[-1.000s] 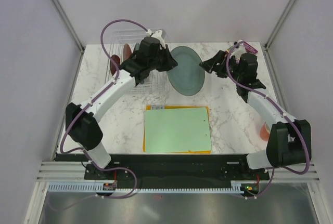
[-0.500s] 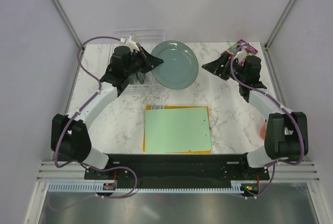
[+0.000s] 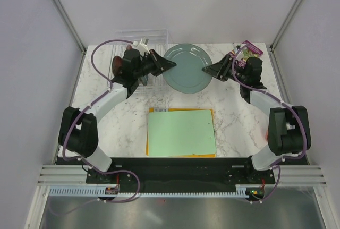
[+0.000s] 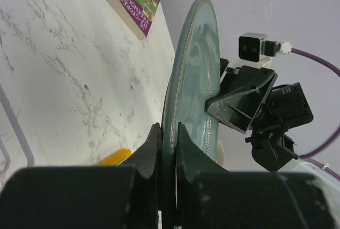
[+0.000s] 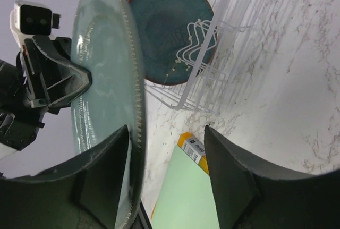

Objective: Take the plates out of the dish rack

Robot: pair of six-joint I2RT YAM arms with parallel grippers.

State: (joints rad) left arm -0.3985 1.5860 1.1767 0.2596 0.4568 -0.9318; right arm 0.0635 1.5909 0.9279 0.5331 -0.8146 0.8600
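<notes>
The left gripper (image 4: 167, 132) is clamping one rim of the large grey-green plate (image 3: 185, 69), carrying it just right of the dish rack (image 3: 151, 35). The right gripper (image 5: 166, 130) is straddling the opposite rim, wide apart and gripping nothing, likely for a handover. Beyond, the table (image 3: 234, 107) is offering set-down room.

Pale green board (image 3: 181, 132) sits atop an orange board (image 3: 148, 145) at six o'clock on the marble surface (image 3: 234, 117); purple book (image 3: 252, 48) at one o'clock.
</notes>
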